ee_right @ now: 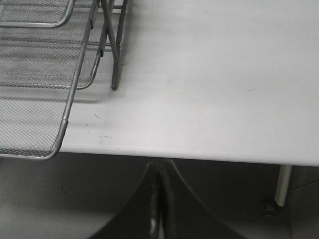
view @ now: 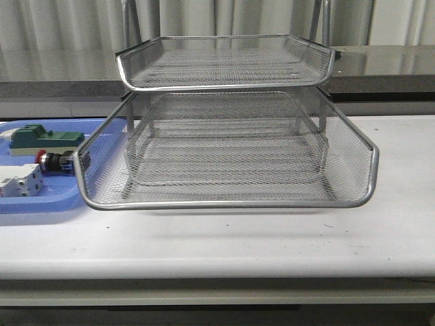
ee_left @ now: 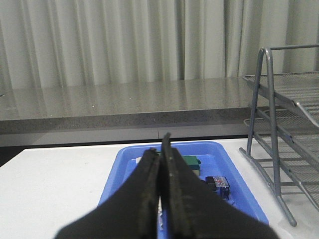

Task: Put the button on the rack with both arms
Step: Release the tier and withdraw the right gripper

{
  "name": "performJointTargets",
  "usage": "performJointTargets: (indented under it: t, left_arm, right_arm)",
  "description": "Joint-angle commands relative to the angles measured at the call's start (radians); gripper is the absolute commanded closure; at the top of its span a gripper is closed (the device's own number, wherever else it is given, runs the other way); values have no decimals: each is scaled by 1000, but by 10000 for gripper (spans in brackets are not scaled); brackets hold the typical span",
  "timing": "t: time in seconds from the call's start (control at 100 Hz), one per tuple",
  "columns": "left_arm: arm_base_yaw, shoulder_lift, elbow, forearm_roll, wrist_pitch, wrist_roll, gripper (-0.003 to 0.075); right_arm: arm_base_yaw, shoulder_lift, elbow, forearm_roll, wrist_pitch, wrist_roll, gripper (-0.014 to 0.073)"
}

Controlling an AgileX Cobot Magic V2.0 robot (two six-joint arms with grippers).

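Button: the button (view: 56, 161) lies on its side in the blue tray (view: 41, 202), red cap to the left, just beside the rack's left rim.
Rack: the rack (view: 228, 202) stands mid-desk (view: 272, 238), tiers bare.
Tray neighbours: green block (view: 37, 138) on the far side, white terminal block (view: 20, 182) nearer.
Left hand: left hand (ee_left: 162, 149) closed on nothing, above the tray's near end.
Right hand: right hand (ee_right: 160, 172) closed on nothing, beyond the desk's near edge.
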Motion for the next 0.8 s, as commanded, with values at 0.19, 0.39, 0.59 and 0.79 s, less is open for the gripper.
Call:
performJointTargets:
  t: [0.19, 0.39, 0.59, 0.79]
  left_arm:
    - [1, -22, -23, -135, -60, -7, 740]
    - [1, 99, -216, -137, 112, -7, 740]
    - [1, 340, -451, -137, 284, -7, 740]
    - [1, 609, -674, -129, 499, 14, 740]
  right_arm:
    - [-2, 0, -34, -14, -61, 0, 664]
    - [-2, 0, -34, -14, -61, 0, 664]
    - [-2, 0, -34, -14, -61, 0, 664]
    - [-2, 0, -34, -14, -61, 0, 664]
